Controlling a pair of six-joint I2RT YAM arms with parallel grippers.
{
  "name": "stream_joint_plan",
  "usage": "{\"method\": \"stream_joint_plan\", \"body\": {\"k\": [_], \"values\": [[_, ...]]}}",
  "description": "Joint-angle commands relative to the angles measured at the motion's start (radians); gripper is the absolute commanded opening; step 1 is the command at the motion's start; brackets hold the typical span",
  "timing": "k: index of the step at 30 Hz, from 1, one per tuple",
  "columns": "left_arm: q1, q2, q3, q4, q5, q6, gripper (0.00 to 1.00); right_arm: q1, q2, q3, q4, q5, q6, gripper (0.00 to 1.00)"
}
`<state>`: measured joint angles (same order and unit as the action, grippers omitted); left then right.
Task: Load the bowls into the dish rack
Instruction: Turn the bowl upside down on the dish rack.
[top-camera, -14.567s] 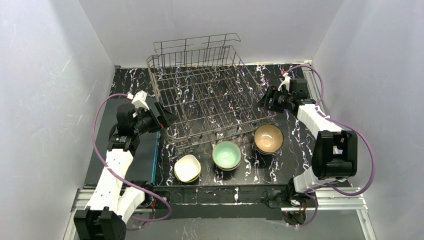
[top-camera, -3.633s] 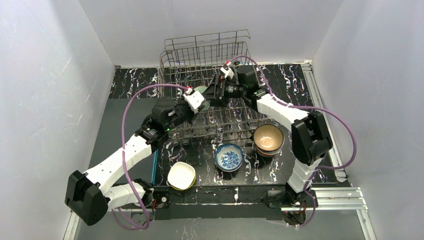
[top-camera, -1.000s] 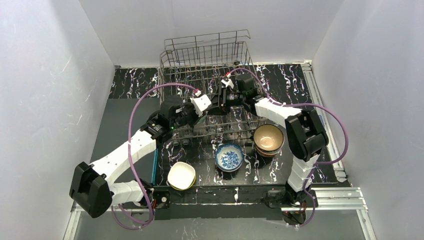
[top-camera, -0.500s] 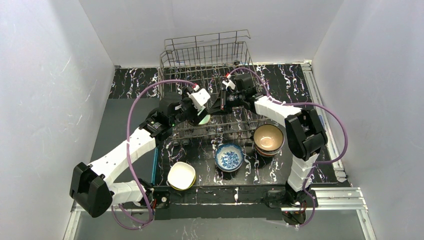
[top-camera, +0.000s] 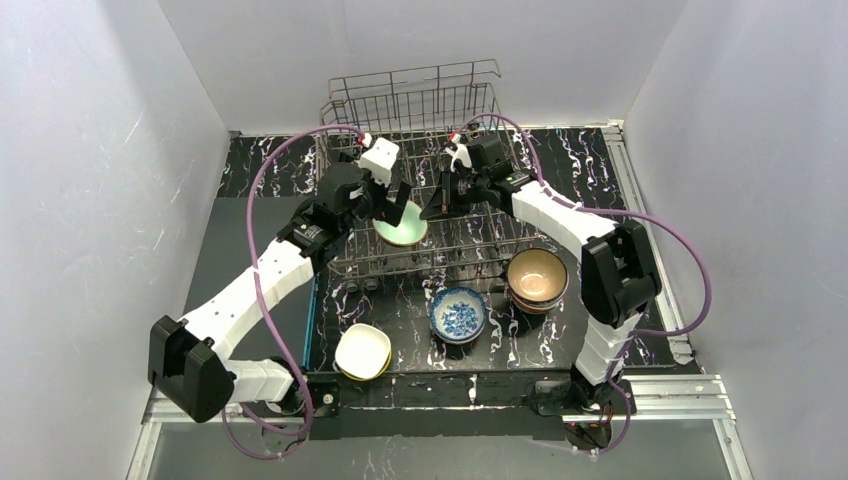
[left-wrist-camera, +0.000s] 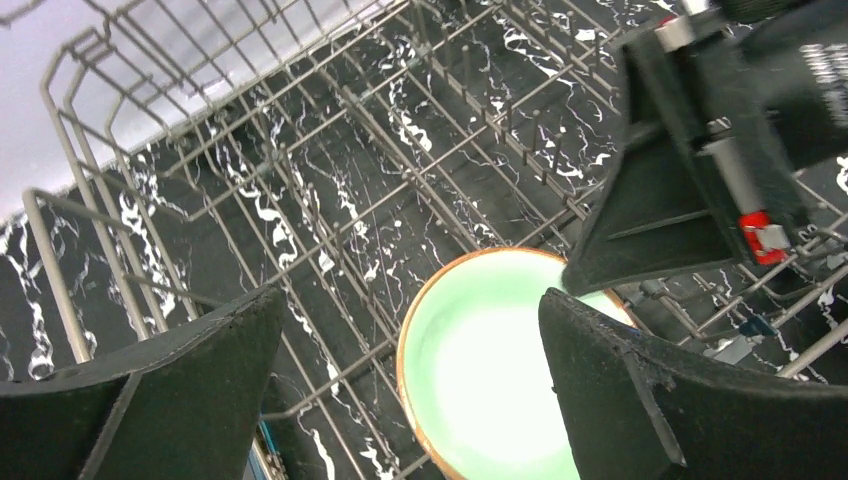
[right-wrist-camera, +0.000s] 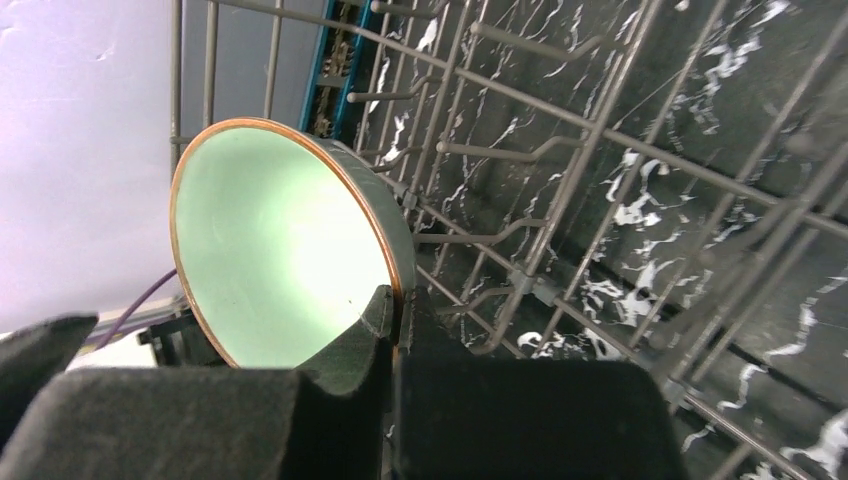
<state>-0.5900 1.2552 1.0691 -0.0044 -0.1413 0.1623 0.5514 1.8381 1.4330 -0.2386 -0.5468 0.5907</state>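
Observation:
A mint bowl (top-camera: 401, 230) with a copper rim hangs tilted in my right gripper above the dish rack (top-camera: 470, 232). My right gripper (top-camera: 433, 211) is shut on its rim; in the right wrist view the two fingers pinch the edge of the mint bowl (right-wrist-camera: 280, 235) at the gripper (right-wrist-camera: 397, 312). My left gripper (top-camera: 390, 207) hovers above it, open, and touches nothing. In the left wrist view the mint bowl (left-wrist-camera: 495, 380) lies below the wide gap of the gripper (left-wrist-camera: 410, 305).
In front of the rack stand a blue-patterned bowl (top-camera: 459, 313), a stack topped by a tan bowl (top-camera: 537, 276) and a white bowl on a yellow one (top-camera: 362, 350). The rack's tall rear wall (top-camera: 420, 108) rises behind both grippers.
My left gripper has opened, let go of the mint bowl and drawn back up and to the left. My right gripper has shut on the bowl's rim.

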Motion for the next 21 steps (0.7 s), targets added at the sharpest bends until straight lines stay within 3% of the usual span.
{"method": "stream_joint_plan", "body": {"k": [1, 13, 21], "values": [[0.028, 0.018, 0.077, -0.093, -0.049, -0.133, 0.98, -0.007, -0.108, 0.055, -0.024, 0.172, -0.092, 0.01], [0.063, 0.173, 0.261, -0.334, 0.095, -0.247, 0.98, -0.018, -0.189, 0.071, -0.04, 0.283, -0.147, 0.01], [0.066, 0.321, 0.381, -0.481, 0.192, -0.249, 0.87, -0.022, -0.234, 0.078, -0.037, 0.319, -0.155, 0.01]]}}
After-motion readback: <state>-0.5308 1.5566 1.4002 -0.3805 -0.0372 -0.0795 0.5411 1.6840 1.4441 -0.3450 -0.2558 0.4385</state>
